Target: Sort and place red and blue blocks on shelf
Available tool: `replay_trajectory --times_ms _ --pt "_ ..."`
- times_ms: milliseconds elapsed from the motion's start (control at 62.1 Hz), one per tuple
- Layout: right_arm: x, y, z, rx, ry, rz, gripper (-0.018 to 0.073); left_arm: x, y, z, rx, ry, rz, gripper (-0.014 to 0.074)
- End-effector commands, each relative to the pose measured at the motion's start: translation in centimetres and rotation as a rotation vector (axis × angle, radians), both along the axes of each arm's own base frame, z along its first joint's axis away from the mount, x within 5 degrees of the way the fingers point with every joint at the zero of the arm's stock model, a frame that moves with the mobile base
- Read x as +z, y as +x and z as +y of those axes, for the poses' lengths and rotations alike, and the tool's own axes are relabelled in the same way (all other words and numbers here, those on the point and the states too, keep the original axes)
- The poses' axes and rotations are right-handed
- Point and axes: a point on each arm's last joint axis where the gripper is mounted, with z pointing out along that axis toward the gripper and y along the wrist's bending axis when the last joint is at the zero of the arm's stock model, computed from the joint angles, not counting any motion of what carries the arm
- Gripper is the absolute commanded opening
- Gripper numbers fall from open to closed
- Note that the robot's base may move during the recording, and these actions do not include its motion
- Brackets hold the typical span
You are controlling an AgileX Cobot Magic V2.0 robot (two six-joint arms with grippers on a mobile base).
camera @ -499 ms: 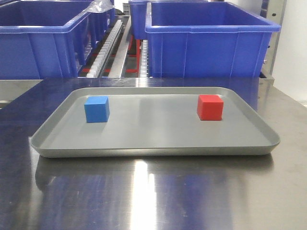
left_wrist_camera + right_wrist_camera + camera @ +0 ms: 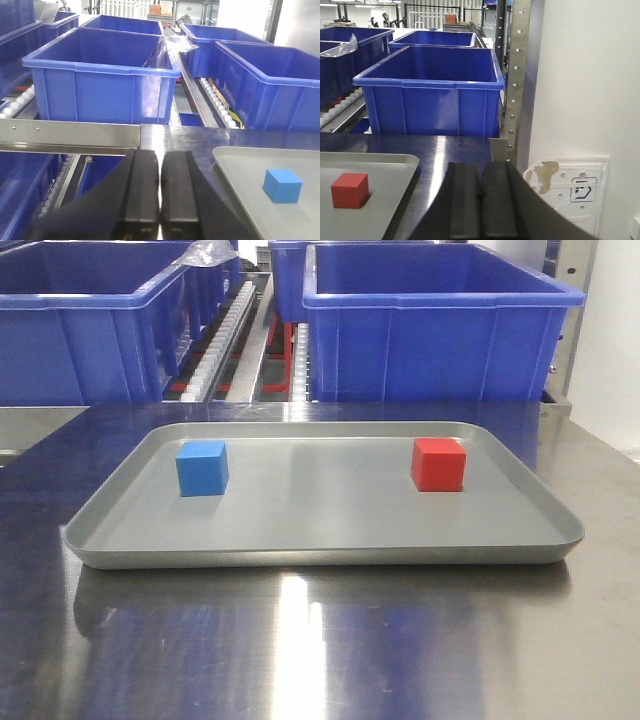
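The matte black left gripper has two smooth, blocky fingers flaring at the base. The matte black right gripper matches it.

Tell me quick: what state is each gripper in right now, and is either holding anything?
Left gripper: closed, holding nothing; the blue block lies apart from it.
Right gripper: closed, holding nothing; the red block lies apart from it.

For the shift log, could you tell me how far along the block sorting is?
Done: nothing; blue block and red block sit on the tray. In hand: nothing; left gripper and right gripper are shut, empty. Left: moving both to the shelf.
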Motion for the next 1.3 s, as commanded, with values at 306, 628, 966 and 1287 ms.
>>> replay_trajectory --times_ms 306,628,966,1287 --pt "4.6 -1.2 0.1 -0.034 -0.198 -0.158 0.0057 0.0 -0.1 0.1 0.007 -0.021 -0.071 0.0125" --pt "9.7 1.1 -0.1 -0.059 -0.291 0.012 0.0057 0.0 -0.1 0.1 0.007 -0.021 -0.071 0.0125" --pt "11.8 8.6 1.1 0.062 -0.156 0.244 0.0057 0.0 -0.1 0.1 0.007 -0.021 -0.071 0.0125" --pt "10.5 16.7 6.6 0.149 0.111 0.699 0.0059 0.0 -0.1 0.1 0.007 -0.021 -0.071 0.0125"
